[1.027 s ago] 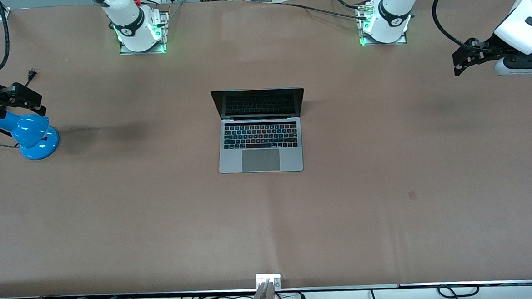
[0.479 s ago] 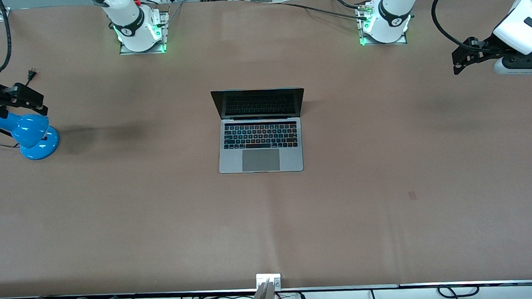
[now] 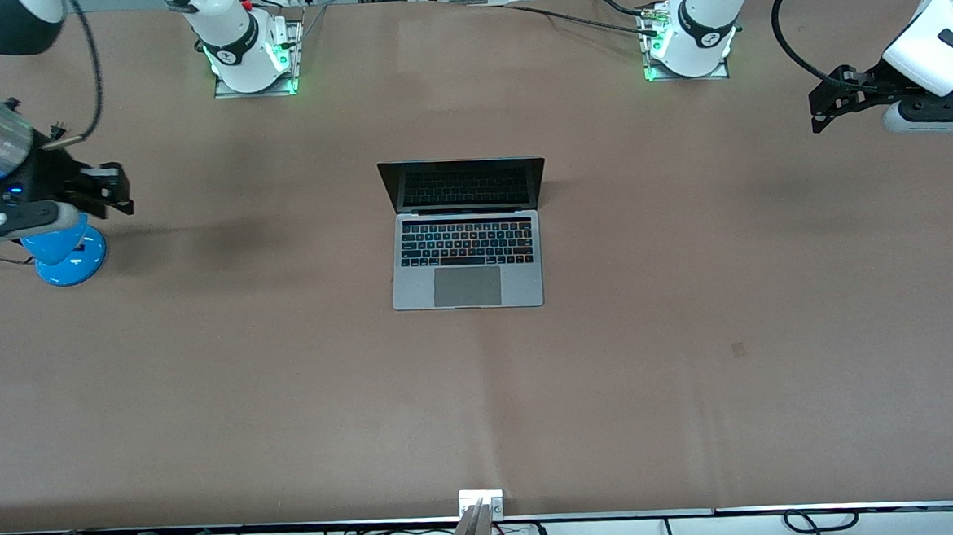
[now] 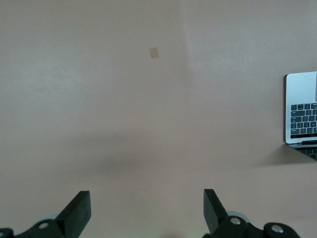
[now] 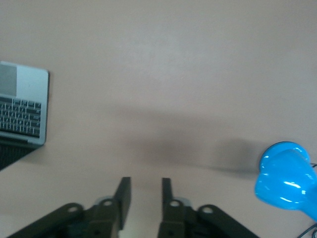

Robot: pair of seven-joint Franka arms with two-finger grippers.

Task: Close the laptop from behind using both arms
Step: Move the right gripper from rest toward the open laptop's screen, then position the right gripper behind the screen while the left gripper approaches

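Silver laptop (image 3: 465,234) stands open mid-desk, nothing done yet. Left gripper (image 4: 146,210) hangs spread wide and empty at one end; right gripper (image 5: 143,196), fingers narrowed on nothing, is over the blue lamp (image 3: 64,252).

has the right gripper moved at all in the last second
Yes. The right gripper has shifted toward the laptop, which stayed put; it now reaches past the blue lamp base, and its fingers stand much narrower.
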